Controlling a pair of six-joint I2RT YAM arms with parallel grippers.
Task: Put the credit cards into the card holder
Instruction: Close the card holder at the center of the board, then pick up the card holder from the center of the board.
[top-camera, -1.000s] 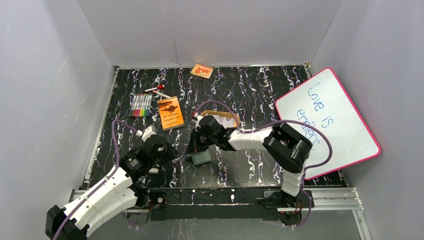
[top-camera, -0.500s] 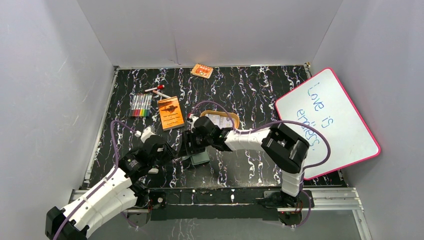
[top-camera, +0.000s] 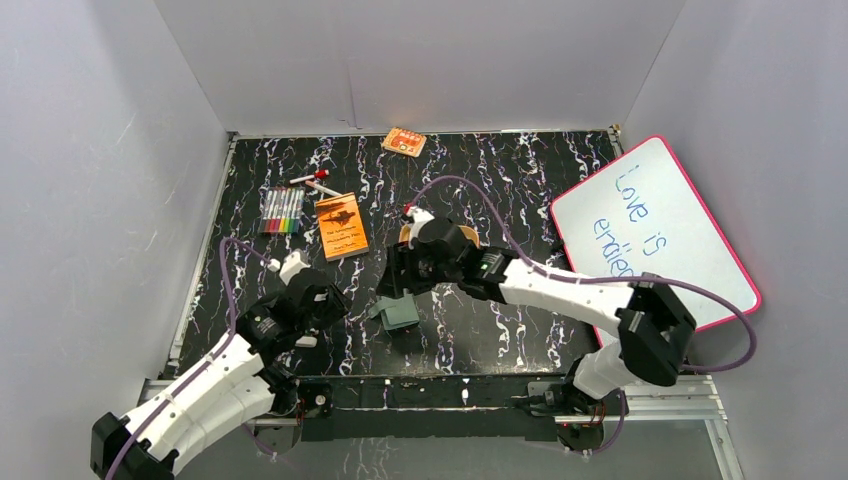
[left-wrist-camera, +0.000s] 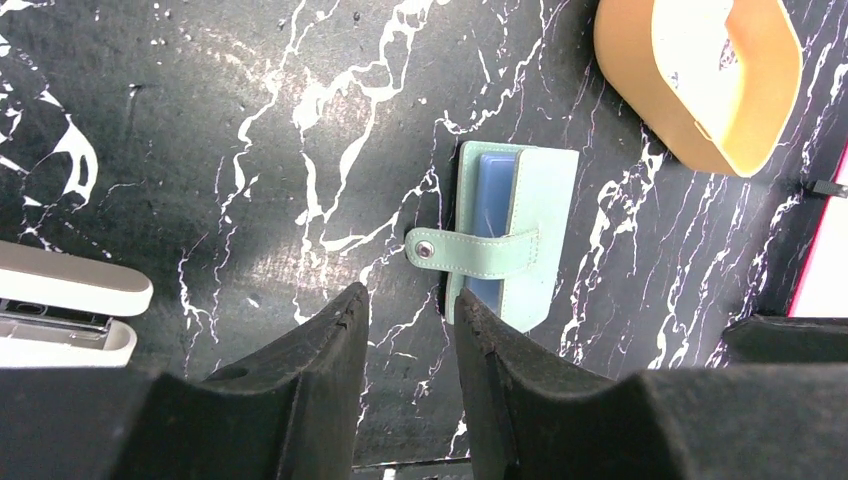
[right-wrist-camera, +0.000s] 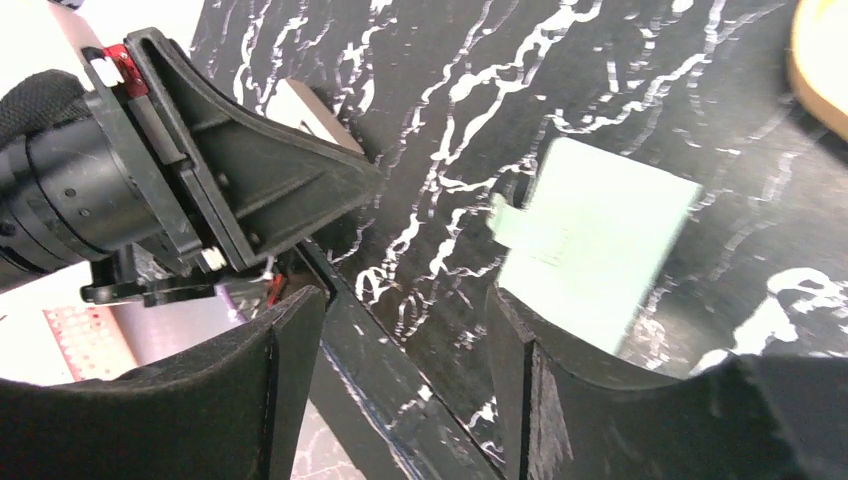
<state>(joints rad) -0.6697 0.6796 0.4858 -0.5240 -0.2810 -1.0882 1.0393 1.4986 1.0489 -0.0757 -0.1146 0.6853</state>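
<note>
The sage-green card holder (top-camera: 402, 313) lies on the black marbled table, its snap tab (left-wrist-camera: 470, 250) across a blue sleeve. It also shows, blurred, in the right wrist view (right-wrist-camera: 590, 250). My left gripper (left-wrist-camera: 410, 300) is open and empty, its fingertips just short of the card holder's near edge. My right gripper (right-wrist-camera: 405, 300) is open and empty too, hovering above the card holder's left side (top-camera: 395, 292). A pale credit card (left-wrist-camera: 705, 25) lies in the tan tray (left-wrist-camera: 690, 120). In the top view my right wrist covers most of that tray.
An orange booklet (top-camera: 341, 226), a row of coloured markers (top-camera: 282, 210) and a small orange packet (top-camera: 404, 141) lie toward the back left. A pink-framed whiteboard (top-camera: 650, 245) leans at the right. My left gripper's black body (right-wrist-camera: 200, 180) fills the left of the right wrist view.
My right gripper has gone from shut to open beside the card holder, and the right arm's elbow has swung far out to the right. The left arm has barely moved.
</note>
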